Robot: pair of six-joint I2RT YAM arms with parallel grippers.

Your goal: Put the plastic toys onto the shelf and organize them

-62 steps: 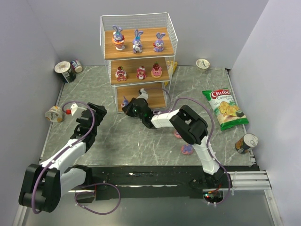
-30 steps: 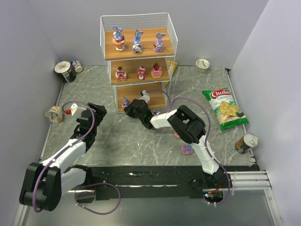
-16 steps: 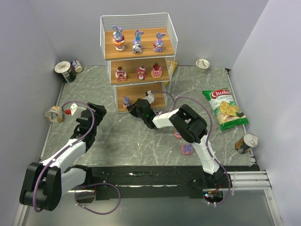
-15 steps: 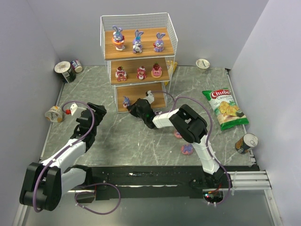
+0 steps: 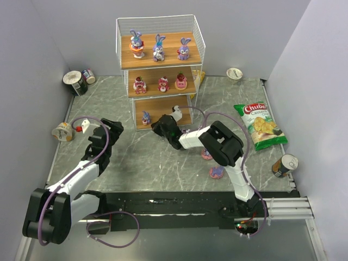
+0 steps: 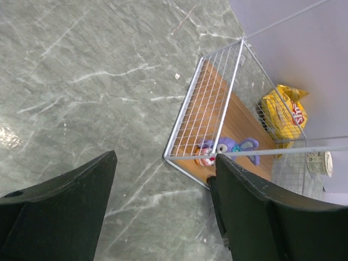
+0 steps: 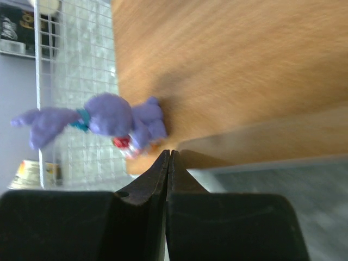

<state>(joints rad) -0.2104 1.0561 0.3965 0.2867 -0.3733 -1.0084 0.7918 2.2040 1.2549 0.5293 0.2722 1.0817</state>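
Note:
The shelf stands at the back of the table. Three purple-blue bunnies stand on its top board and three pink-red figures on the middle board. A small purple toy stands at the left of the bottom board. My right gripper is shut and empty, just in front of that board. In the right wrist view its tips are a little short of the purple toy. Two pink toys lie on the table beside the right arm. My left gripper is open and empty, left of the shelf.
A green-red chip bag and a can lie at the right. Cans stand at the back left, a cup at the left edge and another cup at the back right. A yellow bag sits behind the shelf.
My right gripper has drawn back to the right, out of the bottom tier, leaving the small purple toy on the board. The left arm has not moved.

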